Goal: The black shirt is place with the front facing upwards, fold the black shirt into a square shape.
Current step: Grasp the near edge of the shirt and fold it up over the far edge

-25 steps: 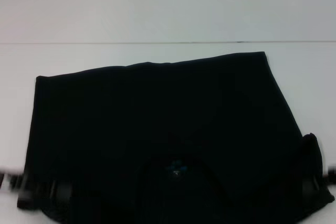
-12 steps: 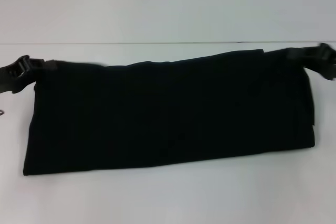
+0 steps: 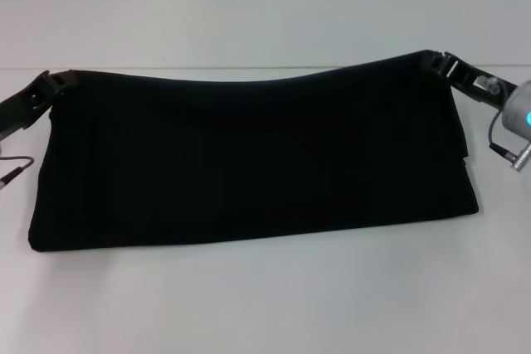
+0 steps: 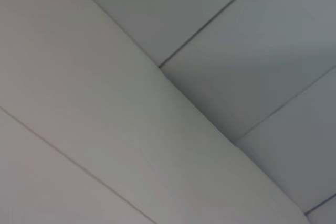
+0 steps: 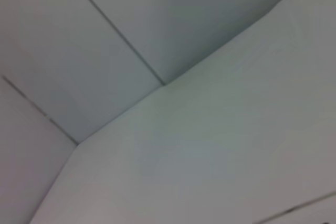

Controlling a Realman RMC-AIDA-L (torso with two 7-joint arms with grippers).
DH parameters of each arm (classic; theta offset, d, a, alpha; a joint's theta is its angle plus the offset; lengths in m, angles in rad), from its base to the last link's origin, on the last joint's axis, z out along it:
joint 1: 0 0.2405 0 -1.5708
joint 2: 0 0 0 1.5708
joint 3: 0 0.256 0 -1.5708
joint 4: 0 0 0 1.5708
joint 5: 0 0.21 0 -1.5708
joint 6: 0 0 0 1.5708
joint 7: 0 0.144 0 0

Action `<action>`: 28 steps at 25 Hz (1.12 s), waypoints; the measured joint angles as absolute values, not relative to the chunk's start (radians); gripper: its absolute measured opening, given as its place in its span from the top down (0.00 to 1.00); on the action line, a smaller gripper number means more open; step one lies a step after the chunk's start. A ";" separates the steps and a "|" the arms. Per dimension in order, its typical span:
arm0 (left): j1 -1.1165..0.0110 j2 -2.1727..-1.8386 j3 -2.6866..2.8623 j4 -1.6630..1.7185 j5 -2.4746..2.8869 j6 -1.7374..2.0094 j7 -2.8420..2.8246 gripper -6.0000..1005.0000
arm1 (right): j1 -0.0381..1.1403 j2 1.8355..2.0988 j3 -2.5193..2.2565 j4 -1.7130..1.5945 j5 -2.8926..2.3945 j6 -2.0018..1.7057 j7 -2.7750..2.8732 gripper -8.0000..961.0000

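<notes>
The left gripper (image 3: 56, 82) pinches the far-left corner of the black shirt (image 3: 249, 163). The shirt lies mid-tabletop (image 3: 265, 304) as a wide band, one fold made. The right gripper (image 3: 438, 61) pinches the far-right corner. Sideways folds likely remain.

Head camera: high, angled forward and down over my table (image 3: 265, 304), moderate range, far edge at 12 o'clock | Left wrist camera: close on pale panels (image 4: 105, 129) with seams | Right wrist camera: likewise, pale panels (image 5: 210, 156) | Overlap between views: cannot tell.
</notes>
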State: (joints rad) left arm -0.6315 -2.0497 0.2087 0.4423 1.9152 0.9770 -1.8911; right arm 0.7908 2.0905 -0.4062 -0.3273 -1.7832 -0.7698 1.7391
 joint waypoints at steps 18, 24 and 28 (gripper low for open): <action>-0.718 -2.124 0.212 0.405 1.729 0.752 -1.631 0.96 | 0.869 2.100 -0.404 -0.188 -1.430 -0.610 1.304 0.90; -0.726 -2.127 0.208 0.360 1.658 0.739 -1.540 0.96 | 0.900 2.101 -0.397 -0.145 -1.334 -0.587 1.119 0.90; -0.727 -2.138 0.207 0.357 1.630 0.715 -1.531 0.96 | 0.910 2.104 -0.394 -0.133 -1.300 -0.587 1.042 0.89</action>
State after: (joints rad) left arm -0.7266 -2.1375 0.2068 0.3567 1.6296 0.7151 -1.5312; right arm 0.9104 2.1038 -0.3940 -0.1334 -1.3000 -0.5871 1.0417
